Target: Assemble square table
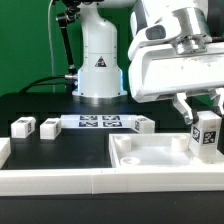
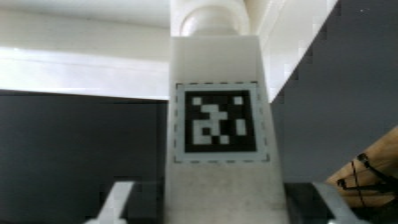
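The hand (image 1: 203, 112) clasps a short white tagged plastic block leg (image 1: 207, 134) upright above the white square rimmed plastic tabletop (image 1: 150, 160); any tilt could jam its seating

Exterior view faces the arm base (image 1: 98, 70) low across the table (image 1: 60, 150); wrist view hugs the shared leg (image 2: 217, 120).

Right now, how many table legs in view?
4 legs: two on the table at the exterior view's left, one at the marker board's right end in that view, one gripped by the tool at the tabletop. Others could be hidden.
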Robot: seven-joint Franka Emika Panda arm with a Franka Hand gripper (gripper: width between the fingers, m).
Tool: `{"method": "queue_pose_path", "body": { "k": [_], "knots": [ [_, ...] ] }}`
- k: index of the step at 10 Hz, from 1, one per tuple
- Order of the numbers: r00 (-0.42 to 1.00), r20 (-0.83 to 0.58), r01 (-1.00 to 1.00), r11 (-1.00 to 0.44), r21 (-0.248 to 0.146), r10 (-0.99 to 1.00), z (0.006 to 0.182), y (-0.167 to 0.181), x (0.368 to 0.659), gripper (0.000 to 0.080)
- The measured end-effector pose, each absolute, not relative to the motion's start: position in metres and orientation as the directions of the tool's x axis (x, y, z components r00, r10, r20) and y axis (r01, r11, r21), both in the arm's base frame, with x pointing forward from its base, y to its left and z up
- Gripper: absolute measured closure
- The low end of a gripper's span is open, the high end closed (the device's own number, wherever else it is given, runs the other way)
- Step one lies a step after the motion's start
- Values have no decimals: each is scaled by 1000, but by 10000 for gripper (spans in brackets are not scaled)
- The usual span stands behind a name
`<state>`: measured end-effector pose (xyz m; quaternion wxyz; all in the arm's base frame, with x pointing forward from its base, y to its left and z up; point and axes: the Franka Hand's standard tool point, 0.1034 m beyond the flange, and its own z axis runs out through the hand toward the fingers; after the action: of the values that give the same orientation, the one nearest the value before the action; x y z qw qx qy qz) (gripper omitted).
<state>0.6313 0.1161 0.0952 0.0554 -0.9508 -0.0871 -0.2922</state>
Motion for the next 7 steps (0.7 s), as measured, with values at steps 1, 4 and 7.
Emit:
{"method": "queue_pose_path", "body": {
  "k": [1,4,7],
  "knots": [
    [812,569,198,-979,-54,133,95,116,631,509],
    [811,570,196,-979,-54,130,95,117,631,509],
    [811,570,196,-979,-55,130,95,117,631,188]
  ]
}}
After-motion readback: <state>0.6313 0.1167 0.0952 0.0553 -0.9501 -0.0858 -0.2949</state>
